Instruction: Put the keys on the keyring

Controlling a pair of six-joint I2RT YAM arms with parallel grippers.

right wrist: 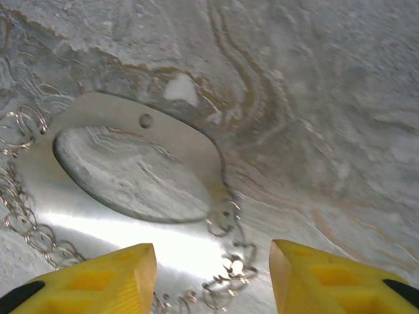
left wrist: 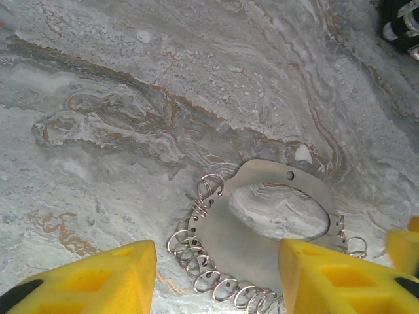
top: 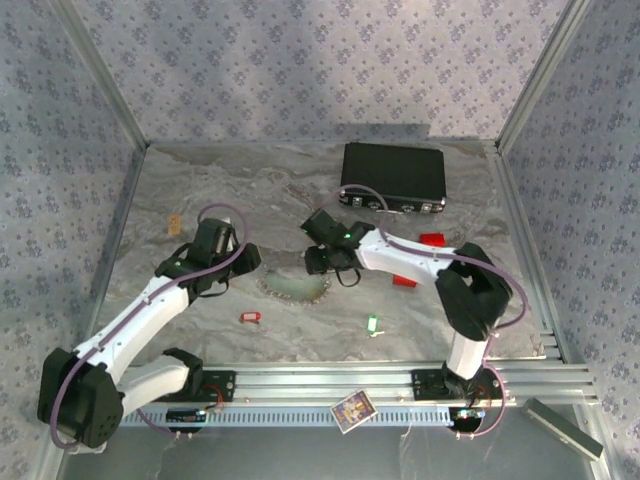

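Observation:
The keyring [top: 295,287] is a flat silvery oval plate with a large hole and several small wire rings along its edge, lying mid-table. My left gripper [top: 247,262] is at its left end and my right gripper [top: 318,263] at its right end. In the left wrist view the keyring [left wrist: 262,229] lies between the open yellow fingers of the left gripper [left wrist: 216,281]. The right gripper [right wrist: 213,281] is open over the keyring [right wrist: 118,196], above its edge rings. Both keys lie loose on the table nearer the arm bases: the red key [top: 249,318] and the green and white key [top: 372,325].
A black box [top: 393,175] stands at the back right. Two small red pieces [top: 432,239] [top: 404,281] lie beside the right arm. A small tan scrap [top: 175,224] lies at the left. A picture card [top: 352,409] rests on the front rail. Patterned walls enclose the table.

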